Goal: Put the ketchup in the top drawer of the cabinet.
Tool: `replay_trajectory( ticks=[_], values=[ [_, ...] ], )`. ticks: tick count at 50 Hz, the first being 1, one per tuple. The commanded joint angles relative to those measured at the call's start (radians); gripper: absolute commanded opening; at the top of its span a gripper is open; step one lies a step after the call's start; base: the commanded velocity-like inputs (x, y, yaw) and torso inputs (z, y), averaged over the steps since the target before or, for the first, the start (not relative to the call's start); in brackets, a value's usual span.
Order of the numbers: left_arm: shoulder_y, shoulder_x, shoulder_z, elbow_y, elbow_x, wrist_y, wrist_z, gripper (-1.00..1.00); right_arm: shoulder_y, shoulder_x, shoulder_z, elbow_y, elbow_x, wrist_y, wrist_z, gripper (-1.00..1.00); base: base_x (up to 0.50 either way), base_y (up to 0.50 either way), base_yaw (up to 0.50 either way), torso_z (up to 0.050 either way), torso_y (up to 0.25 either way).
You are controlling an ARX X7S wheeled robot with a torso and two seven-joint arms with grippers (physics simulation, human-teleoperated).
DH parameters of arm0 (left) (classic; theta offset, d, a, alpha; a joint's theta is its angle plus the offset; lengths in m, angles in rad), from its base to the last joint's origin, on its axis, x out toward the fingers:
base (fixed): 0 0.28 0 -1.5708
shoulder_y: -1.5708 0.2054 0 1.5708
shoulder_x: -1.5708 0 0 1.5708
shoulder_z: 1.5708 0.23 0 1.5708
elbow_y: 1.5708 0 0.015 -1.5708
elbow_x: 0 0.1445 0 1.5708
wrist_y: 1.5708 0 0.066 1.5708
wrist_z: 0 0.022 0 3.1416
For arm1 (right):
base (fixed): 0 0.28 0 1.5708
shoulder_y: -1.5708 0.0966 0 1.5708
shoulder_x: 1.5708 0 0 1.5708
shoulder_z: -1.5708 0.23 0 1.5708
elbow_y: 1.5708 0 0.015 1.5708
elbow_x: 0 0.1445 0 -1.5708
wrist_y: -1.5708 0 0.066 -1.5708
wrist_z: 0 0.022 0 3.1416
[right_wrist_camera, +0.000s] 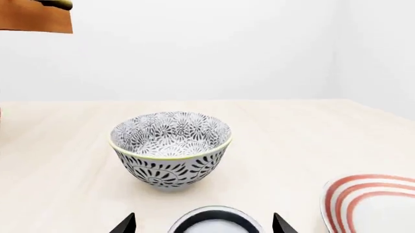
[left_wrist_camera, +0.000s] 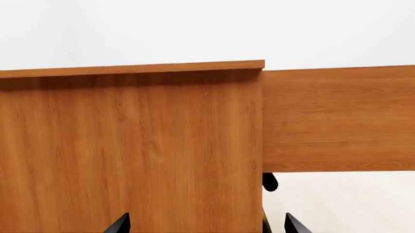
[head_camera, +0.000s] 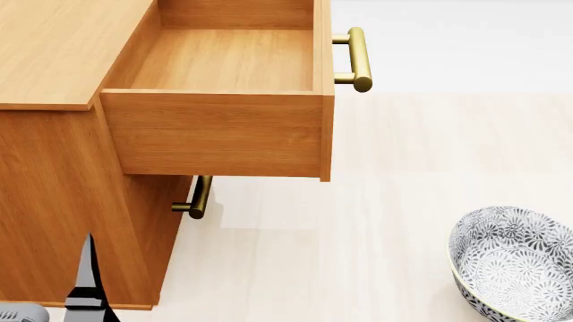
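Observation:
The cabinet (head_camera: 63, 201) stands at the left in the head view, and its top drawer (head_camera: 215, 134) is pulled far out and empty, with its brass handle (head_camera: 358, 59) at the right. In the left wrist view my left gripper (left_wrist_camera: 207, 226) is open, facing the cabinet's side (left_wrist_camera: 129, 145), with the drawer's side (left_wrist_camera: 337, 119) beside it. My right gripper (right_wrist_camera: 202, 226) is open. A round pale top with a dark rim (right_wrist_camera: 215, 221) lies between its fingertips without touching them. I cannot tell if it is the ketchup; no red label shows.
A grey-patterned bowl (right_wrist_camera: 170, 148) stands on the pale floor ahead of the right gripper and also shows in the head view (head_camera: 514, 261). A red-striped plate (right_wrist_camera: 372, 204) lies beside it. The lower drawer's handle (head_camera: 198, 198) sticks out under the open drawer.

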Motion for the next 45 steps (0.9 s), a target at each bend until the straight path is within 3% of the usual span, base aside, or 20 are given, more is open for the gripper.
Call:
replay_trajectory(
  ticks=[1, 45],
  values=[
    [0.002, -0.004, 0.002, -0.007, -0.003, 0.008, -0.004, 1.00, 0.011, -0.003, -0.009, 0.046, -0.011, -0.014, 0.000, 1.00, 0.00, 0.00, 0.00, 0.000, 0.000],
    [-0.004, -0.016, 0.012, -0.024, -0.016, 0.018, -0.021, 1.00, 0.049, 0.006, -0.035, 0.143, -0.043, -0.009, 0.034, 1.00, 0.00, 0.00, 0.00, 0.000, 0.000]
  ],
)
